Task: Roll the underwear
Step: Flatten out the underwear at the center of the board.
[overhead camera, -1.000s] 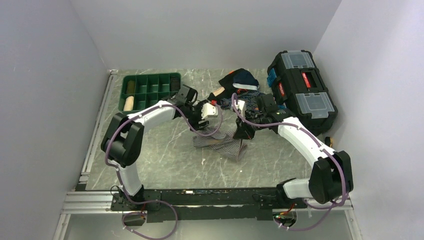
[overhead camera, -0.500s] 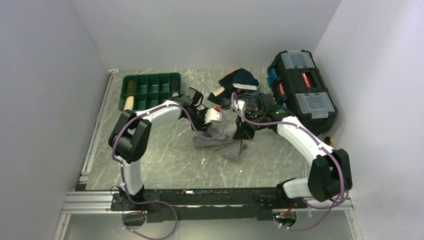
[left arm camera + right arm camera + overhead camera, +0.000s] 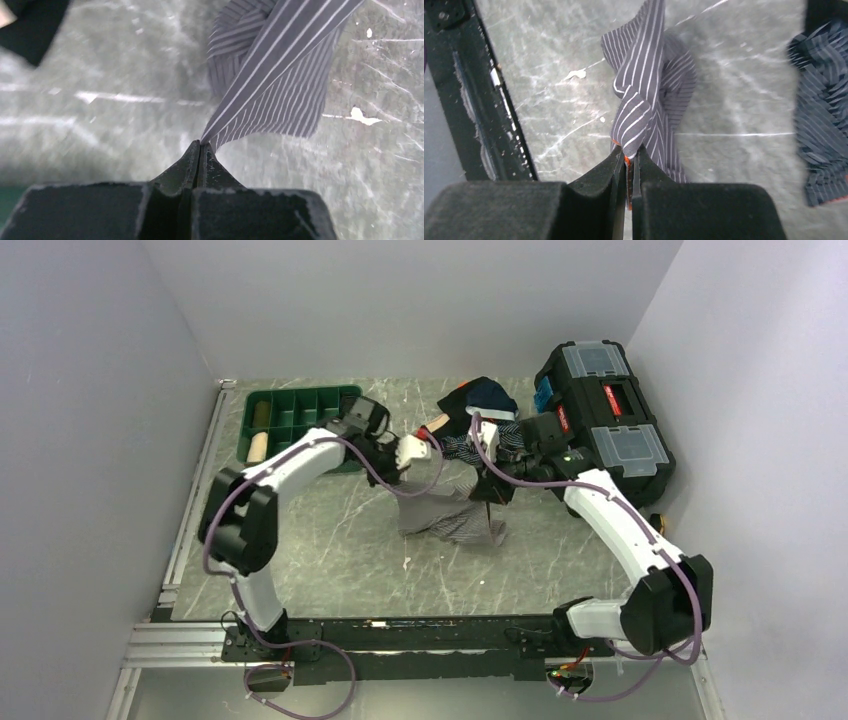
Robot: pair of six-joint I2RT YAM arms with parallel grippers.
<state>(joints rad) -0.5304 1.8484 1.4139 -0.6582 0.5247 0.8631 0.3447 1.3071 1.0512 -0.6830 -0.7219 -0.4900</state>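
Observation:
The underwear (image 3: 446, 514), grey cloth with fine light pinstripes, hangs stretched between my two grippers, its lower part sagging onto the marble table. My left gripper (image 3: 401, 480) is shut on one corner; in the left wrist view the jaws (image 3: 200, 145) meet on the tip of the underwear (image 3: 280, 75). My right gripper (image 3: 490, 490) is shut on the opposite side; the right wrist view shows its jaws (image 3: 628, 154) pinching an orange-edged fold of the underwear (image 3: 644, 95), which drops twisted below.
A green compartment tray (image 3: 300, 420) sits at the back left. A black toolbox (image 3: 605, 420) stands at the back right. Dark garments (image 3: 480, 402) lie piled between them, one a darker striped garment (image 3: 824, 125). The black front rail (image 3: 474, 110) borders the table.
My left gripper has shut on the underwear's corner. Both grippers have risen a little, pulling the cloth up with them.

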